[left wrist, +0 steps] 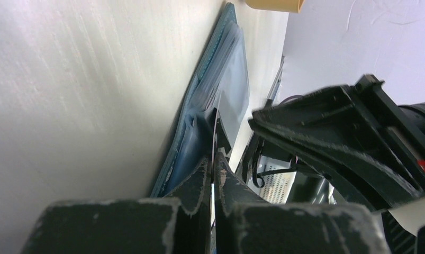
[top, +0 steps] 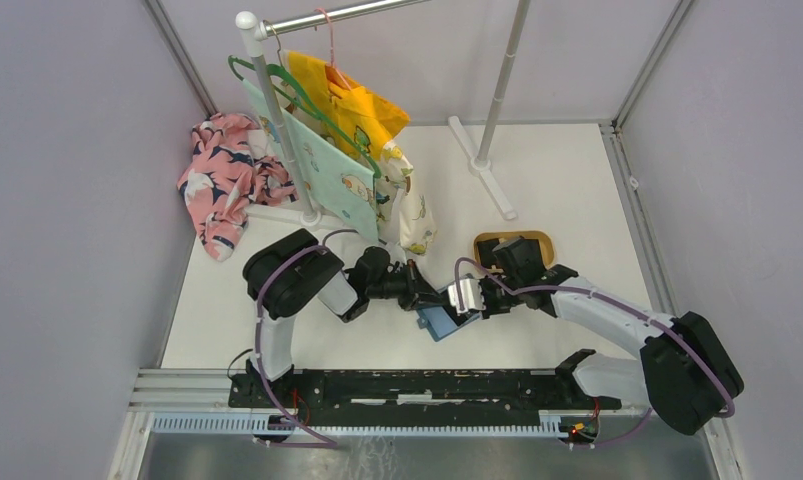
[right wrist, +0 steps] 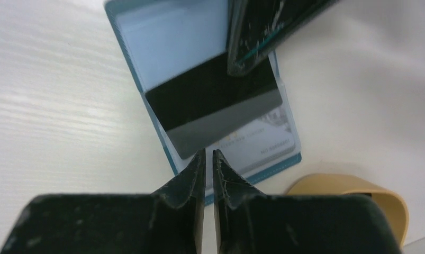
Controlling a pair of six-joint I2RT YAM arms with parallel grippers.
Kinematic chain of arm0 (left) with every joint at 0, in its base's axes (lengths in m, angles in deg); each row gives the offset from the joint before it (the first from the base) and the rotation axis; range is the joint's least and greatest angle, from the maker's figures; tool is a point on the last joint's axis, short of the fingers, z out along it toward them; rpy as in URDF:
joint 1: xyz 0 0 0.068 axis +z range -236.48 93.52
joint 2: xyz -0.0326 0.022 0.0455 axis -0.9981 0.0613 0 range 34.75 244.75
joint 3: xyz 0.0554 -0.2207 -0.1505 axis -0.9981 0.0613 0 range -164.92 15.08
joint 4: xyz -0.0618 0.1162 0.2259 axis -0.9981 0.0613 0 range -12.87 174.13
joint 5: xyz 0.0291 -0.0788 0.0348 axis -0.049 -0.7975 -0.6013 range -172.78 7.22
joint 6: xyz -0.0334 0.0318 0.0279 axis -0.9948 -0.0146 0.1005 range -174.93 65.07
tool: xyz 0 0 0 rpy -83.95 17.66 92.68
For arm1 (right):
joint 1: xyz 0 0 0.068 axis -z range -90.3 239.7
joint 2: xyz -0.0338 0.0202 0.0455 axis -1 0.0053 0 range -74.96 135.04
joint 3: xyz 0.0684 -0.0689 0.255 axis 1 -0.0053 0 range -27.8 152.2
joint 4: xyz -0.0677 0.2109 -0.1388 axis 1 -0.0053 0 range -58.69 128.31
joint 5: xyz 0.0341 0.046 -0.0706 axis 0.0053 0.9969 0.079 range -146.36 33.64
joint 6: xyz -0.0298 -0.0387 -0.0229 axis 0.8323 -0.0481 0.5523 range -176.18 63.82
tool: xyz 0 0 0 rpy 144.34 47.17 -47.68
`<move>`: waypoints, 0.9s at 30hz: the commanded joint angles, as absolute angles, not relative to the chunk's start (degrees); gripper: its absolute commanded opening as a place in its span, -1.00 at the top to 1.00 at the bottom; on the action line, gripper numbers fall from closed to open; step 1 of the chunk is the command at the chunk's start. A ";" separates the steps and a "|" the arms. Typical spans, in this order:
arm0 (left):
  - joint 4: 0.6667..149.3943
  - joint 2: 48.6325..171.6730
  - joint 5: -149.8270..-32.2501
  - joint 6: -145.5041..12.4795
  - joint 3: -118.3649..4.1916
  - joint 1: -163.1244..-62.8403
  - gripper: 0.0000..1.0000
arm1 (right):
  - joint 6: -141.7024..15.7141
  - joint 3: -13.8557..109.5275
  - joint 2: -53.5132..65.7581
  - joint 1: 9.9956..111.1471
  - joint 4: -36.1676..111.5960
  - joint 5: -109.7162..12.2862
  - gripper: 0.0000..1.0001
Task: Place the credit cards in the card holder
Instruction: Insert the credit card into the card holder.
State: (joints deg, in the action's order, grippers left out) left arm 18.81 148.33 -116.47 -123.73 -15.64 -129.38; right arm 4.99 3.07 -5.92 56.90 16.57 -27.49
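The teal-blue card holder [top: 439,324] lies open on the table between both arms. In the right wrist view it [right wrist: 146,42] shows grey-blue slots, and a black credit card [right wrist: 199,106] lies slanted over the lower slot. My left gripper [left wrist: 214,159] is shut on that card [left wrist: 216,127], seen edge-on against the holder [left wrist: 199,100]. One left finger [right wrist: 263,32] shows at the top of the right wrist view. My right gripper [right wrist: 209,153] is shut, with nothing between its tips, at the holder's near edge just below the card. A pale printed card [right wrist: 268,145] sits in the lower slot.
A tan oval tray [top: 540,240] stands just behind the right gripper and shows in the right wrist view [right wrist: 358,188]. A clothes rack [top: 277,120] with hanging garments and a floral cloth [top: 222,180] stand at the back left. The rack's right foot [top: 487,175] is at the back.
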 commanded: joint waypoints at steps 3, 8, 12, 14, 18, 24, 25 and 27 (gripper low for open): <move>20.03 150.25 -117.27 -125.20 -17.37 -129.70 0.86 | 2.11 4.66 -9.00 52.27 19.42 -15.23 0.72; 20.19 150.23 -117.23 -125.44 -17.70 -129.66 0.76 | -3.46 5.62 -6.02 44.17 25.90 -22.52 0.76; 21.55 149.42 -116.65 -124.82 -17.96 -129.74 0.67 | -5.53 5.69 -3.31 38.68 28.71 -30.65 0.78; 21.59 149.28 -116.46 -124.81 -17.75 -129.71 0.65 | -6.31 5.44 -2.61 36.89 30.04 -33.90 0.79; 21.74 148.85 -116.19 -124.73 -17.25 -129.73 0.62 | -7.55 5.25 -0.69 34.75 31.88 -39.96 0.80; 22.76 148.59 -116.18 -124.18 -17.36 -129.75 0.56 | -7.34 5.25 1.48 32.59 32.73 -45.58 0.80; 22.85 148.62 -116.18 -124.11 -17.35 -129.73 0.54 | -7.11 5.25 1.73 32.50 32.60 -46.08 0.80; 23.03 148.56 -116.18 -123.96 -17.42 -129.72 0.50 | -6.59 5.32 1.66 32.48 32.27 -47.17 0.80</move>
State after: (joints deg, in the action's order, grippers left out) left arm 20.40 149.44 -117.30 -123.97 -17.12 -129.38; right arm -6.44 3.49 1.40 33.01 30.30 -42.62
